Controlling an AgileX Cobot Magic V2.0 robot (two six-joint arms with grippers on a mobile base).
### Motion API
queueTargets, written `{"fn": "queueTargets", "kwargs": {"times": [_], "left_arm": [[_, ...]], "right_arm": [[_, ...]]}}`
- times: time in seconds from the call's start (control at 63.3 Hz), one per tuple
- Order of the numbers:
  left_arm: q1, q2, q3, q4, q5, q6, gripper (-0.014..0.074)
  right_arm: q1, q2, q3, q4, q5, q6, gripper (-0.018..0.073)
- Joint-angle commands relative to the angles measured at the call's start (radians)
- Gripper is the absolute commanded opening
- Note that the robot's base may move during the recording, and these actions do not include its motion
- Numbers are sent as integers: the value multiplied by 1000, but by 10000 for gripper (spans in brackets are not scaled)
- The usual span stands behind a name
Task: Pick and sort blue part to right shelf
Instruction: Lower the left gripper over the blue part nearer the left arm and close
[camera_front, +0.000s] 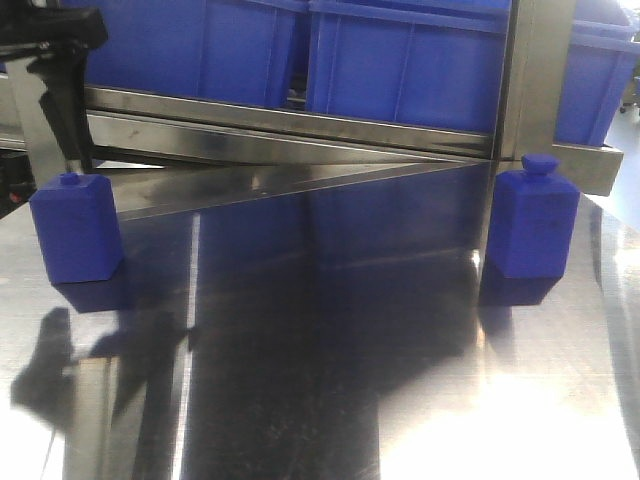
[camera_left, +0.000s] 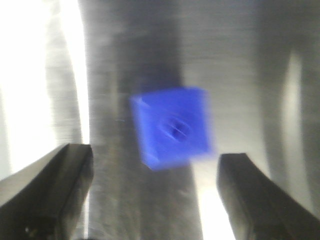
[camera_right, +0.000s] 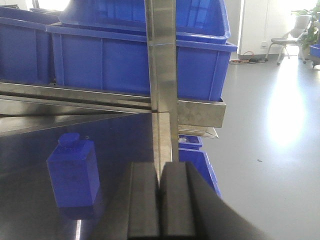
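Two blue parts, bottle-shaped blocks with a small cap, stand upright on the shiny steel table (camera_front: 330, 330). One blue part (camera_front: 75, 228) is at the left and the other blue part (camera_front: 533, 225) is at the right by the shelf post. My left gripper (camera_left: 157, 197) hangs open above the left part (camera_left: 172, 127), seen blurred from the top between and beyond the fingers, untouched. My right gripper (camera_right: 160, 200) is shut on nothing, low over the table, with the right part (camera_right: 74, 172) ahead to its left. The right shelf (camera_front: 300, 120) runs behind both parts.
Large blue bins (camera_front: 400, 60) sit on the shelf's steel rail. The shelf's upright post (camera_right: 162, 75) stands straight ahead of my right gripper. Smaller blue bins (camera_right: 200, 162) sit low beyond the table's right edge, with open floor (camera_right: 270, 150) further right. My left arm (camera_front: 45, 45) shows at top left.
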Motion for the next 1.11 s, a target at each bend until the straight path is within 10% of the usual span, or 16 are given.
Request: {"fn": "queueTargets", "kwargs": {"times": [0.0,0.885,1.091], "left_arm": [[-7,6,-71,0,3,-34,568],[-9,170,-93,-48,11,-44,561],[-9,170,-93,-48,21,-44,419]], "right_arm": [[-6,-17,-23,-4,-90,-10,35],[-6,-17,-23,-4,-90,-10,35],[-6,-17,-23,-4,-90,-10,35]]}}
